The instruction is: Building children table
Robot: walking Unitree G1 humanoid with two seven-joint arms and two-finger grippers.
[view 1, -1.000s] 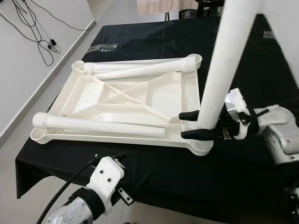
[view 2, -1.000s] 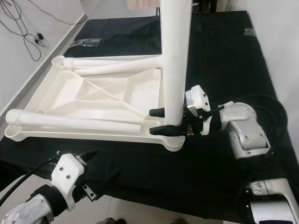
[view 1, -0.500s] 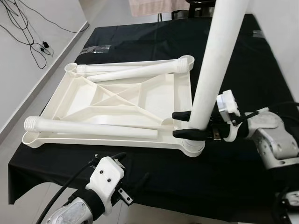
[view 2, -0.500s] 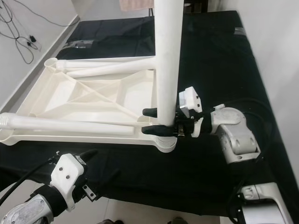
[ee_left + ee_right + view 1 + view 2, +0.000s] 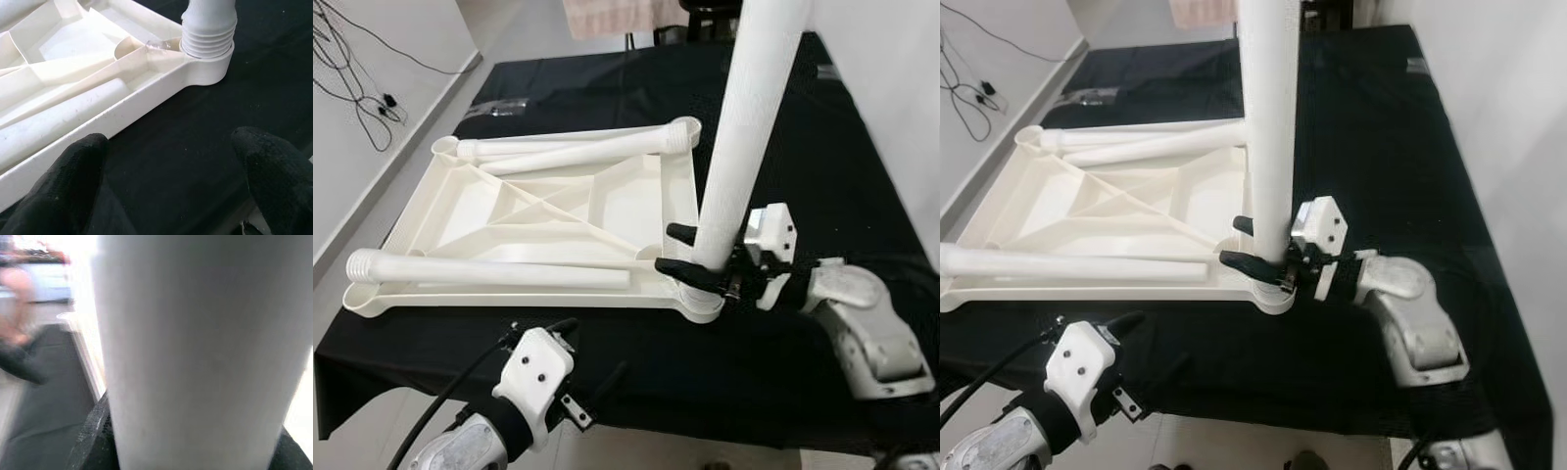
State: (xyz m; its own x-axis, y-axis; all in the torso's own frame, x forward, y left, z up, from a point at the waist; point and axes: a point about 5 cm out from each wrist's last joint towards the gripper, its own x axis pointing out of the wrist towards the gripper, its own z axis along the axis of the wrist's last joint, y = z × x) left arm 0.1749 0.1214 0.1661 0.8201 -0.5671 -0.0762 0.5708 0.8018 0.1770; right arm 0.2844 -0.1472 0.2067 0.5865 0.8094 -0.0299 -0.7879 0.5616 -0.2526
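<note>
A white plastic table top lies upside down on a black-covered table. One white leg stands upright in the near right corner socket. My right gripper is shut on this leg just above the socket. Three more white legs lie loose in the top: one along the near edge and two along the far edge. My left gripper hovers open in front of the table's near edge, below the top, its fingers holding nothing.
The black cloth stretches bare to the right of and behind the top. Black cables hang on the pale wall at the left. A wall runs close along the right. Far back stand a draped cloth and dark furniture.
The whole picture has shifted, so the camera has moved. My right gripper keeps its hold low on the upright leg, and its arm now reaches in from nearer the front.
</note>
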